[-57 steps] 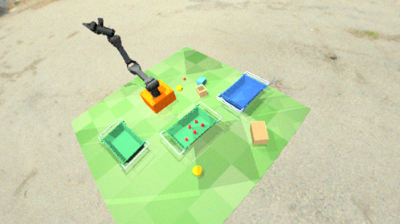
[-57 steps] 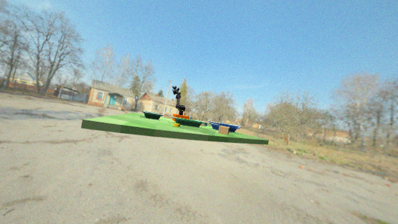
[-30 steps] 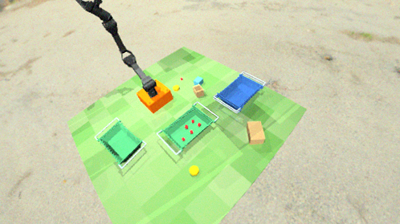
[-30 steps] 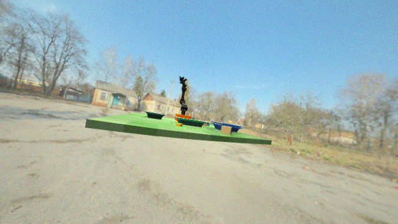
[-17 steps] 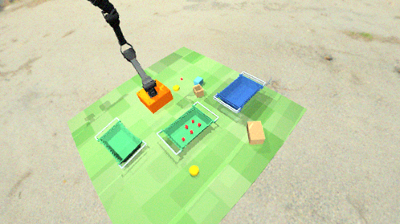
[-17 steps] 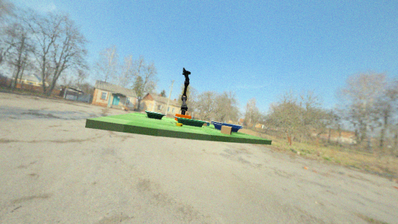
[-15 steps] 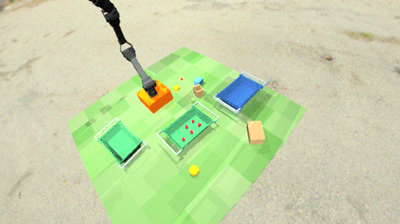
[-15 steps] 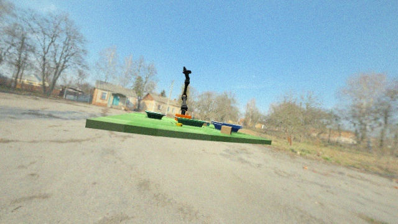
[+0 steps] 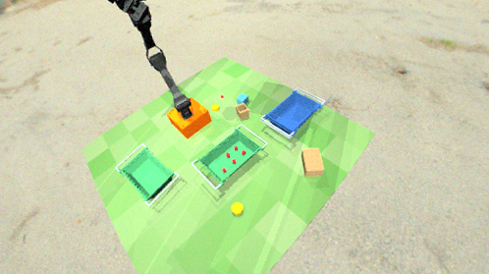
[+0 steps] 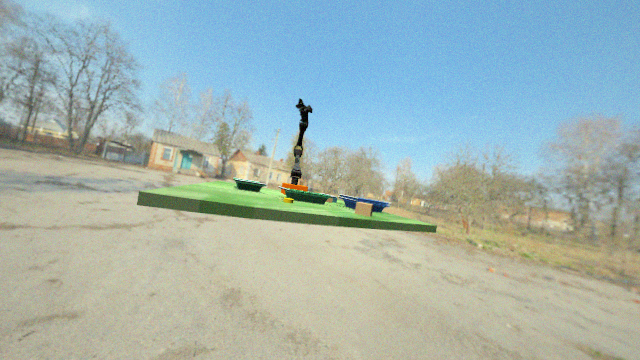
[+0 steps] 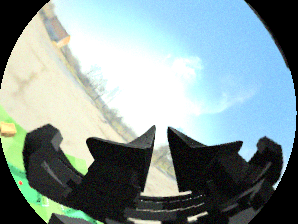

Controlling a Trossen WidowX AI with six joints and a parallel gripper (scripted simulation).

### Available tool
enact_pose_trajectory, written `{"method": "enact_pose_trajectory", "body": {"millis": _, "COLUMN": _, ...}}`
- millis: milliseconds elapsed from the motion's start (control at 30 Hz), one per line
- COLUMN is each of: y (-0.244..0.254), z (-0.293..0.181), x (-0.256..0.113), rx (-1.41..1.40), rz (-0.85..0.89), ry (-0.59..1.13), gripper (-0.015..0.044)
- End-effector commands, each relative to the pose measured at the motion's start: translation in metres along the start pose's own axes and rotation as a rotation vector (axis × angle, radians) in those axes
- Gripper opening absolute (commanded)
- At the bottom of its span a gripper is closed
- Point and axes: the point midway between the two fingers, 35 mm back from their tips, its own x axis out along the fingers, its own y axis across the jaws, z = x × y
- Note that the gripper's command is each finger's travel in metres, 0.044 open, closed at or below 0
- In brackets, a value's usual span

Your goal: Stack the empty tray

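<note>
The loaded tray [image 9: 213,164] [image 10: 306,197] is green, holds several small red blocks and stands mid-mat. Its left wire bar [image 9: 204,176] and right wire bar [image 9: 253,134] are out beyond its ends. An empty green tray [image 9: 146,173] [image 10: 249,185] stands to its left, with white bars out at its ends. An empty blue tray [image 9: 292,111] [image 10: 349,201] stands to the right, also with bars out. My gripper [image 11: 161,128] is raised high above the orange base, far from all trays. Its fingers are narrowly open with nothing between them. The exact bar heights are too small to tell.
The arm stands on an orange base [image 9: 195,126] behind the trays. A tan block [image 9: 313,162] [image 10: 363,209] lies front right and a yellow disc [image 9: 237,209] in front. A small brown open box [image 9: 242,111] and a blue block [image 9: 243,99] stand behind the loaded tray.
</note>
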Motion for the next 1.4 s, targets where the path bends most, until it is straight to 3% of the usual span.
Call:
{"method": "enact_pose_trajectory", "body": {"millis": 0, "y": 0.066, "z": -0.014, "x": 0.031, "rx": -0.006, "rz": 0.148, "ry": 0.057, "gripper": 0.0083}}
{"method": "enact_pose_trajectory", "body": {"millis": 300, "y": 0.196, "z": -0.064, "x": 0.066, "rx": -0.03, "rz": 0.447, "ry": 0.22, "gripper": 0.0083}}
{"method": "enact_pose_trajectory", "body": {"millis": 733, "y": 0.344, "z": -0.155, "x": 0.064, "rx": -0.057, "rz": 0.804, "ry": 0.467, "gripper": 0.0083}}
{"method": "enact_pose_trajectory", "body": {"millis": 1033, "y": 0.456, "z": -0.244, "x": 0.016, "rx": -0.005, "rz": 1.098, "ry": 0.798, "gripper": 0.0083}}
{"method": "enact_pose_trajectory", "body": {"millis": 1367, "y": 0.544, "z": -0.341, "x": -0.087, "rx": 0.049, "rz": 1.369, "ry": 1.293, "gripper": 0.0083}}
